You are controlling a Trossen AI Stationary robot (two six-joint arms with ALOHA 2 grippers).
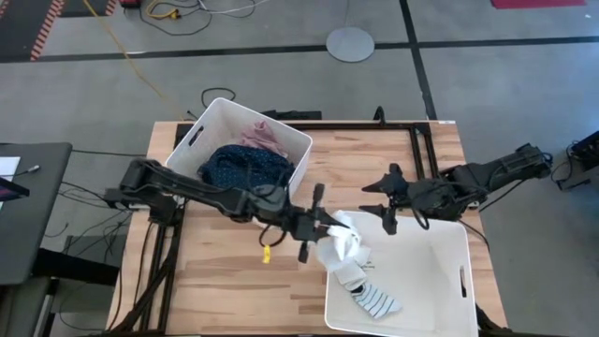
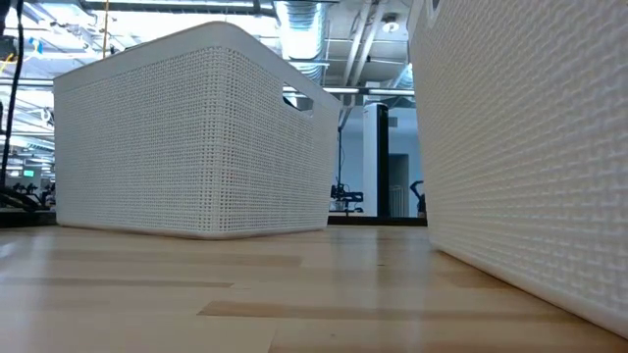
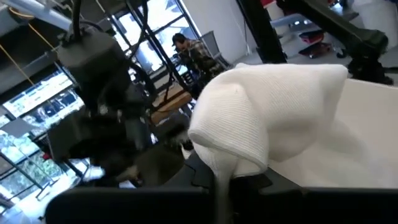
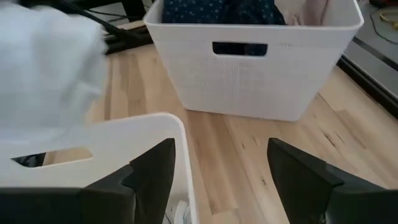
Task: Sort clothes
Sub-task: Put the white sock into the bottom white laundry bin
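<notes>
Between clamped left gripper (image 1: 323, 227) jaws — white sock (image 1: 344, 245) (draped over bin (image 1: 440, 281)).

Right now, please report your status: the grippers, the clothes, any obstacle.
Left gripper shut on white sock over right bin's rim. Right gripper open, empty, beside it. Nothing in the way.

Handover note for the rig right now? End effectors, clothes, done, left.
Left end effector: shut on a white sock, held over the far-left corner of the right bin.
Right end effector: open, empty, over the far edge of the right bin.
Left bin: navy dotted garment and pink garment inside.
Right bin: striped sock on its floor, another white piece by it.
Done: those pieces are binned.
Left: drop the held sock into the right bin. No other clothes visible on the table.
</notes>
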